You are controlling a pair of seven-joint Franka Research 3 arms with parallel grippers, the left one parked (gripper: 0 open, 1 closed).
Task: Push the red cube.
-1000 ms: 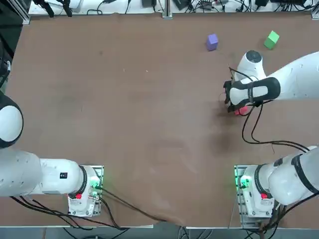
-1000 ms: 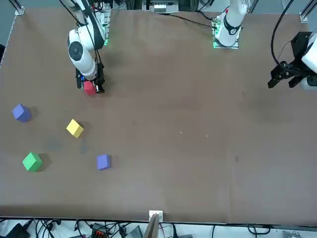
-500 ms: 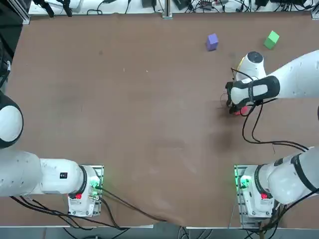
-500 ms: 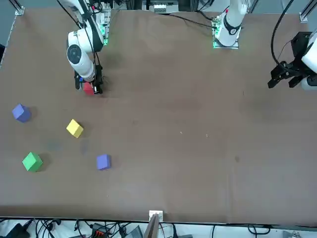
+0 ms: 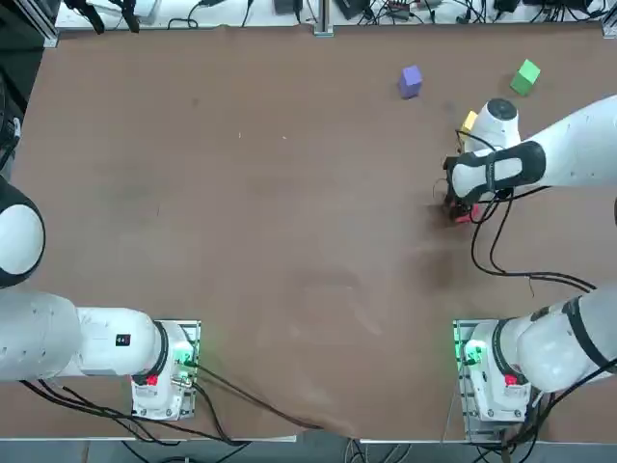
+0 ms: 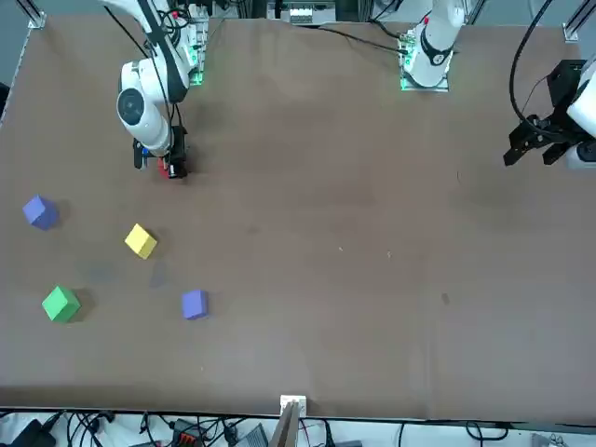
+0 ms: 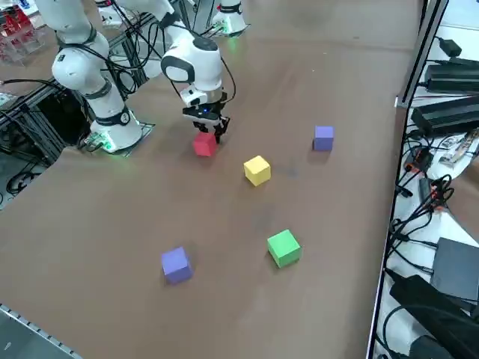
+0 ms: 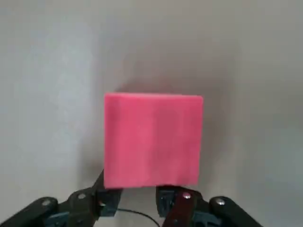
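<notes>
I have the right gripper [image 8: 139, 191] low by the small matte red cube [image 8: 154, 142], fingers parted, holding nothing; contact I can't confirm. That narrow gap, slimmer than the cube, seems meant for pushing, not grasping. Beyond sits the yellow cube [image 7: 257, 170], then the green cube [image 7: 284, 248], both possible obstacles.

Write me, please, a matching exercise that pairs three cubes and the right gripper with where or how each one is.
1. red cube
2. yellow cube
3. green cube
4. right gripper

A. at the red cube, jaws apart
B. roughly between the red and green cubes
C. the one nearest the gripper
D. farther from the gripper than the yellow one

Pairs: 1-C, 2-B, 3-D, 4-A
</notes>
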